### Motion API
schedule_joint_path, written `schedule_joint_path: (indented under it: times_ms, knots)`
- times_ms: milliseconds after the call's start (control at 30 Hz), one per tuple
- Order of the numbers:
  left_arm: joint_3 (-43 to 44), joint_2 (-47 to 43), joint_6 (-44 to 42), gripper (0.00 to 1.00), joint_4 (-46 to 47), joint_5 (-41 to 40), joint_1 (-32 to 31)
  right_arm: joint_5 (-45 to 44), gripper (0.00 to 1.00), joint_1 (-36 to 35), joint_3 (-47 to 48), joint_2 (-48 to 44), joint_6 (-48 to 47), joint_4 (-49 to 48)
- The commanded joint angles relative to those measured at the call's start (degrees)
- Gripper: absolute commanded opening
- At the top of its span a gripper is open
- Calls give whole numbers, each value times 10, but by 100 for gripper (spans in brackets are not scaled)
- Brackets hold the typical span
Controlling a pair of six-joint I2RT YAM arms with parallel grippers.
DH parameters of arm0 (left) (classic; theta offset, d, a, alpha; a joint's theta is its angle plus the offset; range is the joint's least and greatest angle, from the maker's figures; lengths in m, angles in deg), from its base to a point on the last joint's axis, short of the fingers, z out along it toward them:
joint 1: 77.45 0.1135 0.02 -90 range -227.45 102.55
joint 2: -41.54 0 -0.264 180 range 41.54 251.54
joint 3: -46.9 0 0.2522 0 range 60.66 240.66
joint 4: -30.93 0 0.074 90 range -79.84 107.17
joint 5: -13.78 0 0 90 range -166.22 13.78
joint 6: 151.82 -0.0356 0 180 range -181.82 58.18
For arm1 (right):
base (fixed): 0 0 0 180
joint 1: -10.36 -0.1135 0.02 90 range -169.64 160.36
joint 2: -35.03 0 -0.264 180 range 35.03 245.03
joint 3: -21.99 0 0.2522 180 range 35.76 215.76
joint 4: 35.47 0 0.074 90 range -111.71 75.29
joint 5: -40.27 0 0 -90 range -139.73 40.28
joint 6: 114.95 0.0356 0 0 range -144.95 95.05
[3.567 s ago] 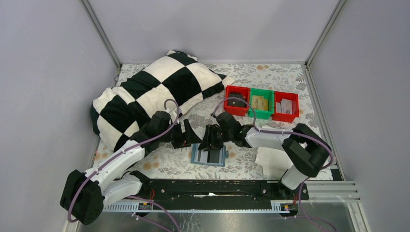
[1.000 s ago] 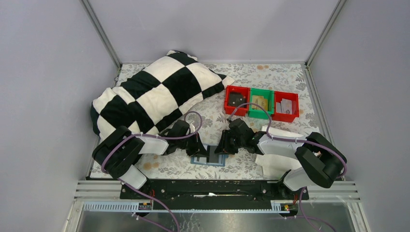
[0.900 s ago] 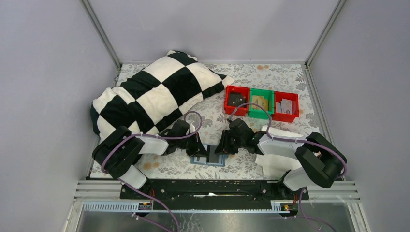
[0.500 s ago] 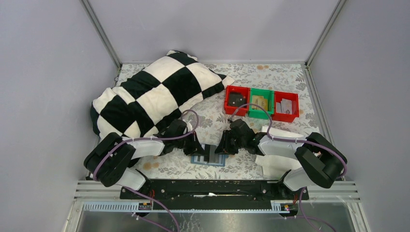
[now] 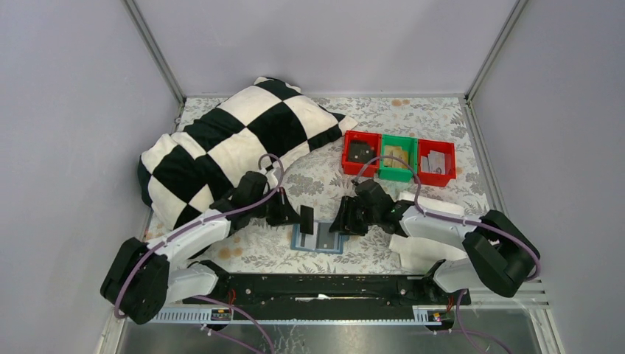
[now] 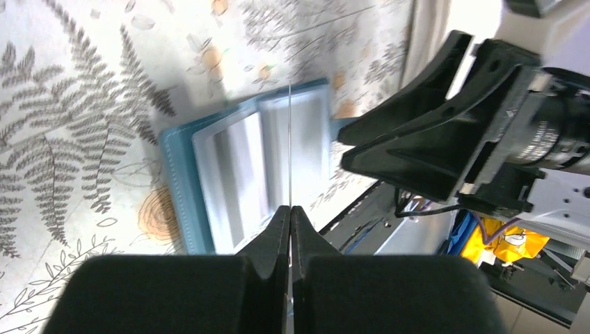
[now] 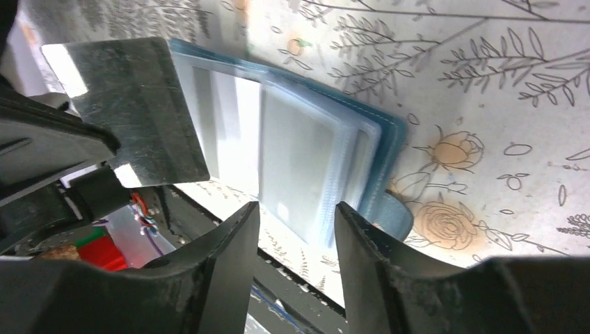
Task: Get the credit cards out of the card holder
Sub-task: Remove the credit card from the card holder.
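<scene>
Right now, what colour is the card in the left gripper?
Dark grey and glossy; the card shows best in the right wrist view.

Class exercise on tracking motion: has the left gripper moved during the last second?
Yes. The left gripper, jaws shut on a dark flat card, drew back from the teal-blue rectangular card holder toward the black-and-white checked pillow.

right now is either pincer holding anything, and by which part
The left pincer is shut on a dark card, pinching it by one edge. The right pincer is open above the card holder, holding nothing.
</scene>
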Motion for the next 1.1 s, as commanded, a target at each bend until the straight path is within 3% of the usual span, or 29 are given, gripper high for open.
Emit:
schedule_joint_path:
  times_ms: [0, 100, 300, 600, 700, 800, 1000, 1067]
  knots:
    - [55, -47, -30, 0, -47, -8, 8, 15, 53, 10, 44, -41, -9, 19]
    - [73, -60, -32, 0, -53, 12, 9, 35, 59, 14, 51, -62, 0, 1]
    - [79, -75, -15, 0, -24, 68, 10, 102, 71, 35, -1, -92, 61, -135]
    - [38, -99, 69, 0, 113, 164, 17, 169, 74, 47, -47, -58, 146, -331]
    - [30, -97, 79, 0, 126, 171, 18, 178, 66, 48, -61, -52, 171, -394]
    - [26, -93, 81, 0, 125, 167, 18, 179, 48, 48, -71, -51, 183, -429]
    - [22, -83, 86, 0, 134, 161, 18, 179, 1, 48, -67, -55, 187, -424]
    - [23, -78, 85, 0, 136, 163, 18, 179, 0, 49, -61, -62, 183, -412]
